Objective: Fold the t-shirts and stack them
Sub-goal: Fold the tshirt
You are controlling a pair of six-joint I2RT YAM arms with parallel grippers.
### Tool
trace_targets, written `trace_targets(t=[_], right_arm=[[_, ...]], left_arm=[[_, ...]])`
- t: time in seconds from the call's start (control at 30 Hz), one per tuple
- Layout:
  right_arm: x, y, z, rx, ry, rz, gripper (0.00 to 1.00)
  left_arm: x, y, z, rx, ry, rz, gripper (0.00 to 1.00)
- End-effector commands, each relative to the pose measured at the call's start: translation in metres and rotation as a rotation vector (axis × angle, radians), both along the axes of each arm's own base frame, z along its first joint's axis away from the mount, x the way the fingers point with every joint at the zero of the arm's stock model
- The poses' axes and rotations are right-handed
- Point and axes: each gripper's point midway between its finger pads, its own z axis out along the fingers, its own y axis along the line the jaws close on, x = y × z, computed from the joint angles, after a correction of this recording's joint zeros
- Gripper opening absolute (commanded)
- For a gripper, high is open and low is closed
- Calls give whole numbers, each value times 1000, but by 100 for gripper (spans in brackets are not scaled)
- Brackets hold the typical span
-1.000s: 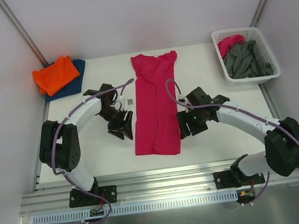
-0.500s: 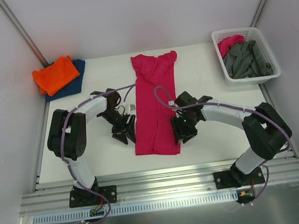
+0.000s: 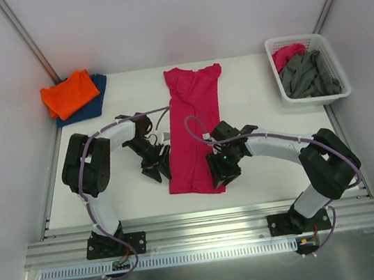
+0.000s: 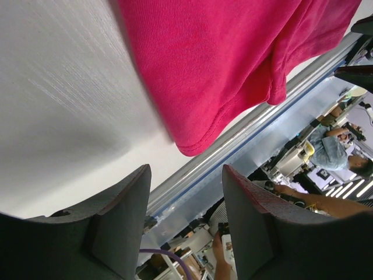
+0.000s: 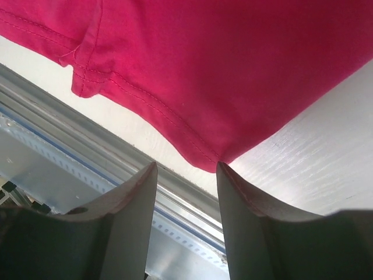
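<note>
Magenta t-shirt (image 5: 233,70) ahead of right claw (image 5: 185,169)

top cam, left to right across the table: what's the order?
orange t-shirt → left hand → magenta t-shirt → right hand, at that shirt's near right corner → white basket. Left out: the dark blue t-shirt, which lies under the orange one.
</note>
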Motion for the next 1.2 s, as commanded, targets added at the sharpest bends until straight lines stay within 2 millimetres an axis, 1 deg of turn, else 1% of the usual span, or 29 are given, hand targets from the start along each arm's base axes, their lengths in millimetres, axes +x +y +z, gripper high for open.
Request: trace_targets(t=[0.0, 0.2, 0.37, 0.47, 0.6, 0.77, 0.93, 1.0, 1.07, 1.1, 1.17], right_arm=[[-3, -1, 9, 16, -14, -6, 49], [-8, -13, 5, -6, -18, -10, 50], [-7, -21, 3, -15, -19, -29, 50], [-6, -20, -2, -12, -10, -34, 50], [1, -19, -5, -15, 1, -48, 50], [9, -14, -11, -13, 17, -59, 50], [10, -10, -15, -13, 34, -56, 50], [10, -9, -16, -9, 40, -50, 47], [10, -6, -15, 6, 41, -39, 39], [11, -4, -15, 10, 40, -34, 37], [10, -2, -14, 18, 40, -28, 31]], left_arm=[[-4, -1, 2, -27, 30, 15, 52], [-5, -2, -1, -28, 47, 19, 52], [-8, -3, -4, -32, 75, 24, 50], [-10, -4, -8, -30, 100, 28, 48], [-12, -6, -13, -35, 135, 33, 46], [-12, -9, -14, -50, 151, 37, 42], [-13, -12, -14, -65, 170, 39, 41], [-13, -12, -14, -67, 172, 38, 38], [-14, -13, -14, -70, 173, 37, 33], [-14, -14, -14, -73, 178, 36, 28], [-15, -15, -14, -76, 181, 35, 26]])
